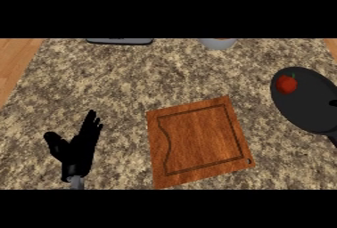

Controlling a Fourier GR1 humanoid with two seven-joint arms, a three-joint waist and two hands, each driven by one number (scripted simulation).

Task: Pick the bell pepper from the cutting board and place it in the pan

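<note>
A red bell pepper (286, 83) with a small green stem lies inside the black pan (309, 107) at the right edge of the head view, near the pan's far left rim. The wooden cutting board (197, 140) lies tilted in the middle of the counter with nothing on it. My left hand (77, 147) rests at the lower left, fingers straight and pointing up, thumb spread to the left, holding nothing. It stands well left of the board. Of my right hand only a fingertip shows, at the right edge.
The speckled stone counter (132, 80) runs across the view, with wooden floor beyond its left and right ends. A dark flat object (120, 41) and a grey round container (217, 42) sit at the far edge.
</note>
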